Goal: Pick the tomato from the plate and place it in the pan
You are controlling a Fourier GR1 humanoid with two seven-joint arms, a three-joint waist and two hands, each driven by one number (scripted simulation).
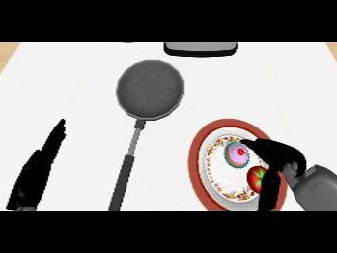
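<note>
White and matte, the surface fills most of the head view, with strips of pale wood grain showing past its far left and far right corners. At the far edge sits a light grey rounded-rectangular object with a dark near edge, only partly in view.

Near the middle lies the pan, a round, dull grey bowl with a speckled inner face and a thin rim. Its handle runs toward the robot, slim grey metal first, then a thicker black grip.

To the right of it rests the plate, with a broad terracotta-red rim and a white centre ringed by a small floral pattern. On it lie a pink, round cupcake-like item and, nearer the robot, the tomato, glossy red with a green stem.

The right hand, black on a grey forearm, hangs over the plate's right side, fingers curled above and beside the tomato; whether they touch it cannot be told.

The left hand lies open at the lower left, fingers straight, well apart from the pan.
</note>
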